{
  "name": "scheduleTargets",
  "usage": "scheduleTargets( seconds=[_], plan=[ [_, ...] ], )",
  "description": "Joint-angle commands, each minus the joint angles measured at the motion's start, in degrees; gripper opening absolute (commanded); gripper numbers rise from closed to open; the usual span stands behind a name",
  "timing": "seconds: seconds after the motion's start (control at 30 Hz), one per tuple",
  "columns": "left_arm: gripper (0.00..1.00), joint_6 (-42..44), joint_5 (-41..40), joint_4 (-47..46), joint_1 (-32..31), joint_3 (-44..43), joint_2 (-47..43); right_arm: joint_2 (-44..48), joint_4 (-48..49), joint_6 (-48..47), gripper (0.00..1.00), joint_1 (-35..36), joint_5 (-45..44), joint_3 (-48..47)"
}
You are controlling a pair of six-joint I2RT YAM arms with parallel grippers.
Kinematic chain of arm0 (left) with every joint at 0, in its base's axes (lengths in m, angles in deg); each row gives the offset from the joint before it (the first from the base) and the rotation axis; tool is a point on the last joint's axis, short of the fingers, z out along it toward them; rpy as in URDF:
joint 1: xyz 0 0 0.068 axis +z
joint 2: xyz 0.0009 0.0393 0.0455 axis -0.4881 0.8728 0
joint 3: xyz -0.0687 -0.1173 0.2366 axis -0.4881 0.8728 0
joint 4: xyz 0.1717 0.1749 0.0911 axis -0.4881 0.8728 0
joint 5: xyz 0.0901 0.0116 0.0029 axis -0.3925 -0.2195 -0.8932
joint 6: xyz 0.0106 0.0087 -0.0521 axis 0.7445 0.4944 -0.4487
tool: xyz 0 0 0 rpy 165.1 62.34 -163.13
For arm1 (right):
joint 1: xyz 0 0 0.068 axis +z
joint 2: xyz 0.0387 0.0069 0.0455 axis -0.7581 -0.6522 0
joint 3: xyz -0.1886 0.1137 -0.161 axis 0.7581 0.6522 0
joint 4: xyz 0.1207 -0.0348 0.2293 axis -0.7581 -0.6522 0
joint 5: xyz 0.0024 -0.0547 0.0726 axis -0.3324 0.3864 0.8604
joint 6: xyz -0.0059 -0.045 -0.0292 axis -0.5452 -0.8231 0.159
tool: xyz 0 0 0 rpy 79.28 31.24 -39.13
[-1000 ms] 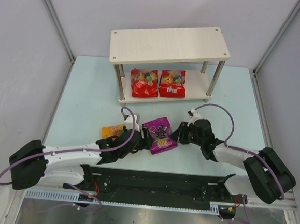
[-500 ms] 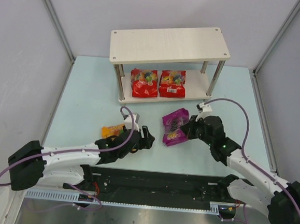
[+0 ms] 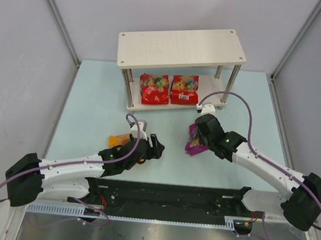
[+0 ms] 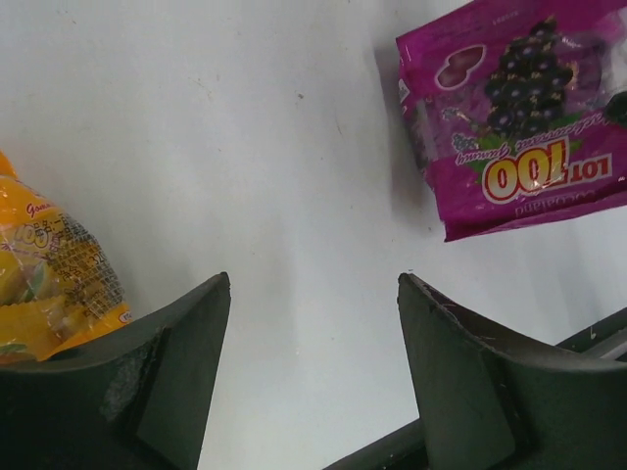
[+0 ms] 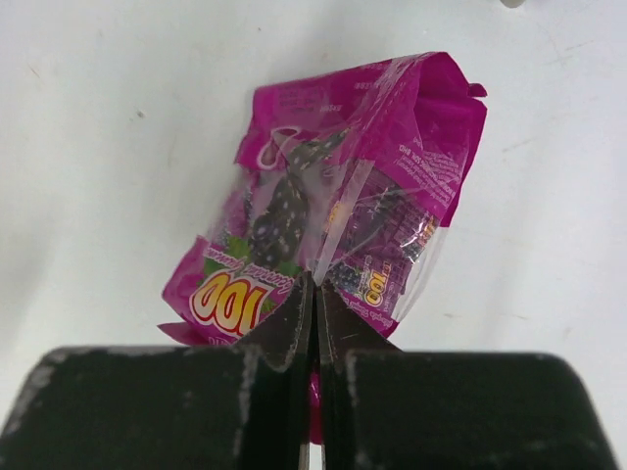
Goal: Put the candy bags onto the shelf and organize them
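Up top, the shelf point(image 3: 183, 47) carries two red bags point(image 3: 154, 89) side by side on its lower board. In front of it, the right gripper point(image 5: 313, 289) pinches the purple bag point(image 5: 333, 215) by its edge, while the left gripper point(image 4: 313, 284) gapes wide and empty, the orange-yellow bag point(image 4: 49, 284) just beside one finger

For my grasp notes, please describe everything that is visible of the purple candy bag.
The purple candy bag is a glossy plastic pouch, magenta with clear patches, printed with dark grapes and a yellow "100". It is creased down the middle. The right end effector is shut on one edge, pinching the film. The bag seems raised above the table, in front of the shelf; nothing else touches it.
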Motion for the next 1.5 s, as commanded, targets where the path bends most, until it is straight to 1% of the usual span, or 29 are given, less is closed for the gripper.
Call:
scheduleTargets(
  seconds=[0.0, 0.13, 0.27, 0.4, 0.47, 0.6, 0.7, 0.73, 0.77, 0.8, 0.87, 0.9, 0.93, 1.0, 1.03, 1.07, 1.13, 1.27, 1.37, 1.47],
  plan=[
    [0.74, 1.3, -2.1, 0.4, -0.2, -0.2, -1.4, -3.0, -3.3, -5.1, 0.0, 2.6, -7.3, -5.6],
    [0.74, 1.3, -2.2, 0.8, -0.2, 0.4, -2.0, -8.3, -5.0, -6.7, 0.0, 6.6, -8.8, -7.2],
    [0.75, 1.0, -2.8, 1.5, -0.2, 1.2, -3.4, -11.4, -3.0, -8.0, 0.0, 11.2, -11.3, -7.5],
    [0.74, 0.1, -3.5, 2.0, -0.2, 2.3, -5.3, -14.8, -1.2, -8.5, 0.0, 14.1, -10.4, -8.8],
    [0.74, -0.3, -4.1, 4.0, -0.2, 3.0, -6.4, -16.0, -0.3, -8.5, 0.0, 15.7, -10.2, -9.1],
    [0.75, -1.7, -5.3, 6.4, -0.2, 4.4, -10.9, -18.1, 2.2, -8.2, 0.01, 17.8, -8.2, -9.5],
    [0.75, -2.4, -6.3, 8.8, -0.2, 5.4, -13.3, -19.4, 4.9, -7.1, 0.08, 18.7, -5.3, -9.6],
    [0.75, -2.5, -6.5, 9.2, -0.2, 5.6, -14.8, -19.7, 5.6, -6.7, 0.11, 18.8, -3.1, -9.7],
    [0.75, -2.7, -6.7, 9.7, -0.2, 5.7, -15.6, -20.4, 7.0, -6.4, 0.2, 18.9, -2.0, -9.7],
    [0.75, -2.8, -7.2, 10.7, -0.2, 5.8, -16.3, -20.6, 7.8, -5.9, 0.24, 18.9, -0.7, -9.7],
    [0.75, -3.1, -7.6, 11.8, -0.2, 6.0, -17.8, -20.9, 9.9, -4.5, 0.31, 19.0, 4.2, -9.7],
    [0.75, -3.1, -7.9, 12.6, -0.2, 6.0, -18.2, -20.9, 10.7, -3.9, 0.32, 18.9, 5.9, -9.7],
    [0.75, -3.3, -8.2, 12.8, -0.2, 6.2, -18.5, -21.0, 11.4, -2.8, 0.34, 18.8, 9.8, -9.7],
    [0.75, -3.5, -8.4, 13.5, -0.2, 6.3, -19.3, -20.9, 13.7, -2.0, 0.41, 18.7, 14.0, -9.7],
    [0.75, -3.5, -8.6, 13.6, -0.2, 6.3, -19.5, -20.7, 14.5, -1.4, 0.44, 18.6, 17.8, -9.7],
    [0.75, -3.6, -8.7, 13.7, -0.2, 6.3, -19.6, -20.5, 15.7, -1.0, 0.5, 18.5, 19.2, -9.7],
    [0.75, -3.7, -8.7, 13.9, -0.2, 6.2, -19.6, -18.8, 16.6, -0.6, 0.53, 18.6, 20.2, -9.6],
    [0.75, -3.6, -9.0, 14.1, -0.2, 5.8, -19.5, -13.6, 18.3, 0.4, 0.57, 17.7, 18.1, -8.9],
    [0.75, -3.3, -9.1, 14.0, -0.2, 5.7, -19.1, -8.8, 19.9, 1.8, 0.61, 14.6, 17.5, -6.6],
    [0.75, -3.2, -9.0, 13.4, -0.2, 5.6, -18.4, -5.2, 18.9, 5.4, 0.61, 9.1, 15.3, -4.1]
  ],
)
